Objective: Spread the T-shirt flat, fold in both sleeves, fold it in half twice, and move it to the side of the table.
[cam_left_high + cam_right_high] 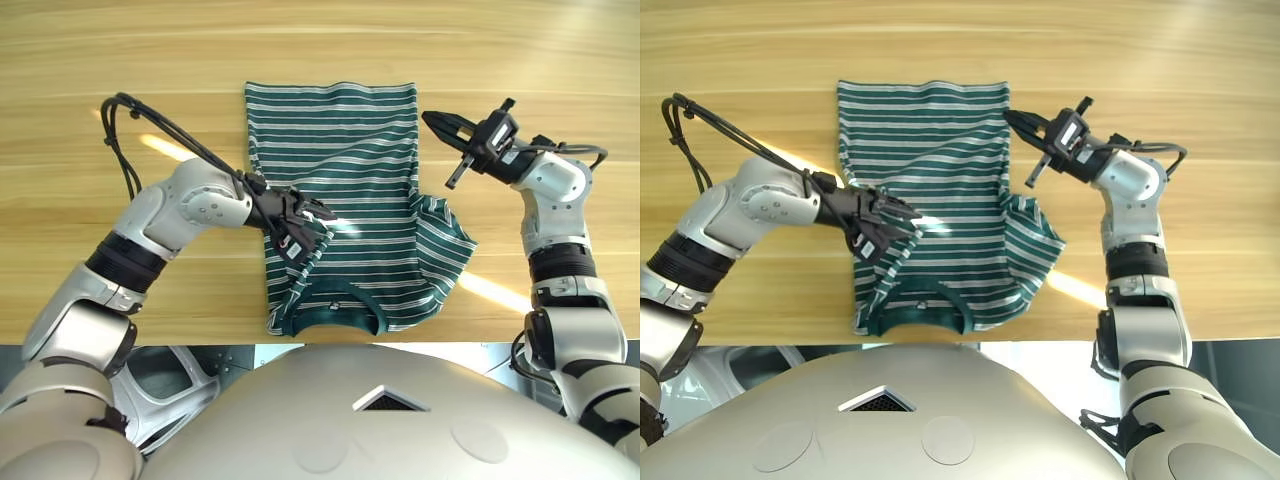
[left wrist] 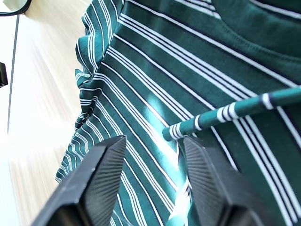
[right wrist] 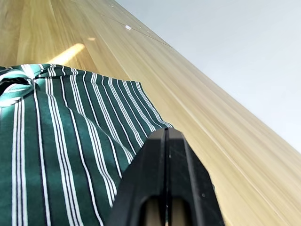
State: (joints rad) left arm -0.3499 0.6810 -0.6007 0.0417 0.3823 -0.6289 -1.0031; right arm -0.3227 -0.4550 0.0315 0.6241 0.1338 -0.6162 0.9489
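left eye view, one t-shirt [image 1: 345, 140], two tools [image 1: 318, 230] [image 1: 432, 120]

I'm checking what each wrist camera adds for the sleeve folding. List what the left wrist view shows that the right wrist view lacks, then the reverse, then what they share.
Left wrist view: the left gripper, fingers open, close over the T-shirt, with the dark collar and a raised striped hem crossing the fabric.
Right wrist view: the right gripper, fingers pressed shut with nothing between them, above the shirt's edge, and a long stretch of table running away.
Shared: the green striped shirt lying on the wooden table.
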